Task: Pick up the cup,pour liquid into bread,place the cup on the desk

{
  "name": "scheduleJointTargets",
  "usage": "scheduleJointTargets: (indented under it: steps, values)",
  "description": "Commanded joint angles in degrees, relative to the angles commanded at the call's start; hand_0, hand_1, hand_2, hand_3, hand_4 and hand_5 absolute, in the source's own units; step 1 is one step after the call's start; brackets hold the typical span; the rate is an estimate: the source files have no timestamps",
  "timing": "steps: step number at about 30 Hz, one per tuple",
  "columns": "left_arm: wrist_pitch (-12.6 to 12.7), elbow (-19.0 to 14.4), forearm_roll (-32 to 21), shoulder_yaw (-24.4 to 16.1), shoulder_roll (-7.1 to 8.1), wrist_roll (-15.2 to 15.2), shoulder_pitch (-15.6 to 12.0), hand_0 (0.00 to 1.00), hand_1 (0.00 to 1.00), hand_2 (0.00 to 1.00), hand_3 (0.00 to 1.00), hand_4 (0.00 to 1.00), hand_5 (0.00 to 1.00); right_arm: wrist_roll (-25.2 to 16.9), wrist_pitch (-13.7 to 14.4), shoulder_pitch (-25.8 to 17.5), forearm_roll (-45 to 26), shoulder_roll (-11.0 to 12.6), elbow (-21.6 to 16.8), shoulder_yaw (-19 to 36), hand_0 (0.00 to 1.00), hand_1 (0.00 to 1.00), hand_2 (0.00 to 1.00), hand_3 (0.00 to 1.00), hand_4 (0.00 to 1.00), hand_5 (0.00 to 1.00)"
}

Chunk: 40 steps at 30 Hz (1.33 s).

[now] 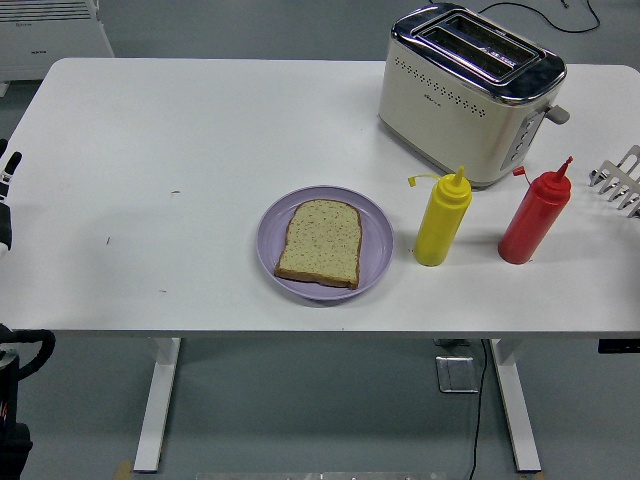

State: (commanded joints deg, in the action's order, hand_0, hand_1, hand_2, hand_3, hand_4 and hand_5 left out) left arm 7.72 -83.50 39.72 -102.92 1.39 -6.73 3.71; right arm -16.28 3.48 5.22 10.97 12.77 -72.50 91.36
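Left hand (5, 205) barely in frame at the far left edge, over the worktop's (200, 130) left end; only a sliver of black and white shows, touching nothing visible. Can't tell how its fingers stand, too much cut off. Right hand out of frame.

No cup seen. Two squeeze bottles stand upright on the worktop right of center: yellow bottle (441, 222) just right of the plate (375, 240), red bottle (533, 219) further right, the two apart, not touching. Both have their small caps hanging off to the left of the nozzle. Slice of bread (320, 243) lies flat on the purple plate, near the front edge of the worktop.

Toaster (470, 92) sits behind the bottles, cream body, chrome top, slots empty as far as visible. A metal rack (620, 180) is cut off by the right edge, only part shows. Black cable (530, 12) runs behind the toaster, its end out of frame.
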Motion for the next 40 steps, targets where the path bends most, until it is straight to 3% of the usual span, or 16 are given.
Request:
scheduleJointTargets:
  steps: [40]
  values:
    - [0.2, -0.1, 0.7, 0.2, 0.19, 0.0, -0.4, 0.714, 0.75, 0.776, 0.688, 0.662, 0.998, 0.2, 0.1, -0.4, -0.4, -0.2, 0.1, -0.1, 0.785, 0.729, 0.751, 0.793, 0.72, 0.472]
